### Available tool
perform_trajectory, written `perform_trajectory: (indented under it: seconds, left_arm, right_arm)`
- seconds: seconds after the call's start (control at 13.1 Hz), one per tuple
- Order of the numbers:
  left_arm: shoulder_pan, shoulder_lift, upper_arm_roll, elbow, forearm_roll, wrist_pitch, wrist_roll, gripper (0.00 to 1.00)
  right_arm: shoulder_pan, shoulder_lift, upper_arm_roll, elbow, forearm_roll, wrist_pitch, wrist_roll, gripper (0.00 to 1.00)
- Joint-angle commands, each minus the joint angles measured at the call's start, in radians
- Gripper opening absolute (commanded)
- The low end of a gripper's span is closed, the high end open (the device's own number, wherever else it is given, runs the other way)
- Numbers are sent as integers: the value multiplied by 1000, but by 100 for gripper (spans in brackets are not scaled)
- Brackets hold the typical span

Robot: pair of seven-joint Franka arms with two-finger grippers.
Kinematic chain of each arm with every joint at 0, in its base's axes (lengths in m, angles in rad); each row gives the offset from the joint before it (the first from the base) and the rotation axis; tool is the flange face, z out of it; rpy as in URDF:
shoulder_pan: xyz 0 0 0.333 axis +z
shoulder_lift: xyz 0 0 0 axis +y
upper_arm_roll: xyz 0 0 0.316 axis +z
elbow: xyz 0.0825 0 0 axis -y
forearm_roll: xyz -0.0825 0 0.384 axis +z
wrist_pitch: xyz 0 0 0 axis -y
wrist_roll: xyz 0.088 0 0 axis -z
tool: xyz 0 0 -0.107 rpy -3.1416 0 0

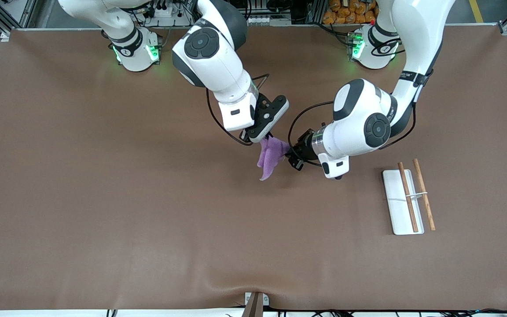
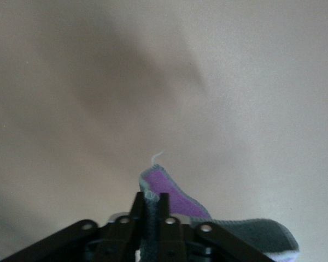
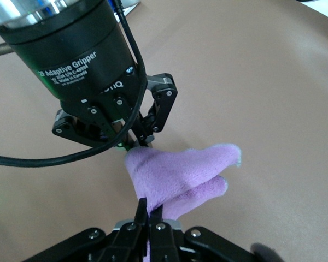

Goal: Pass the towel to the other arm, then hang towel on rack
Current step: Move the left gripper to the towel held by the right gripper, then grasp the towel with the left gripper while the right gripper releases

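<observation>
Towel (image 1: 270,157) hangs above mid-table, pinched by both the right gripper (image 3: 148,211) and the left gripper (image 3: 139,139), whose body reads "Adaptive Gripper"; both arms angle inward.

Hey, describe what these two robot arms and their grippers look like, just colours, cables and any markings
Both arms are glossy white with dark grey round joint caps, and their bases glow green. The left gripper has a black cylindrical body printed in white "Adaptive Gripper", with black linkage fingers and silver screws. The right gripper has the same black linkage. Thin black cables loop beside each wrist.
</observation>
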Motion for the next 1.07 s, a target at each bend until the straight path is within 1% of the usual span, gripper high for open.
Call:
perform_trajectory:
  seconds: [0.0,0.15,0.38,0.46,0.54,0.69,0.84,0.99]
  left_arm:
    - [2,-6,-3,30,-14,3,16,0]
    - [12,-9,-1,56,-7,1,57,0]
    - [58,-38,10,60,18,-23,198,0]
    - [71,-44,11,63,70,-45,226,0]
    - [87,-53,10,75,146,-80,252,0]
    - [98,-55,13,127,296,-219,342,0]
    - [135,-58,13,162,375,-325,455,0]
    - [173,-67,13,185,481,-414,596,0]
  right_arm:
    - [-6,10,8,19,-7,-1,12,0]
    - [-6,10,8,19,-7,-1,12,0]
    - [-5,10,8,19,-7,-1,30,0]
    - [-5,10,8,20,-10,-3,37,38]
    - [-6,10,8,20,-6,-3,38,99]
    - [-8,8,8,20,-3,-3,40,100]
    - [-8,8,8,20,-1,-3,40,100]
    - [-11,8,8,20,-1,-4,40,100]
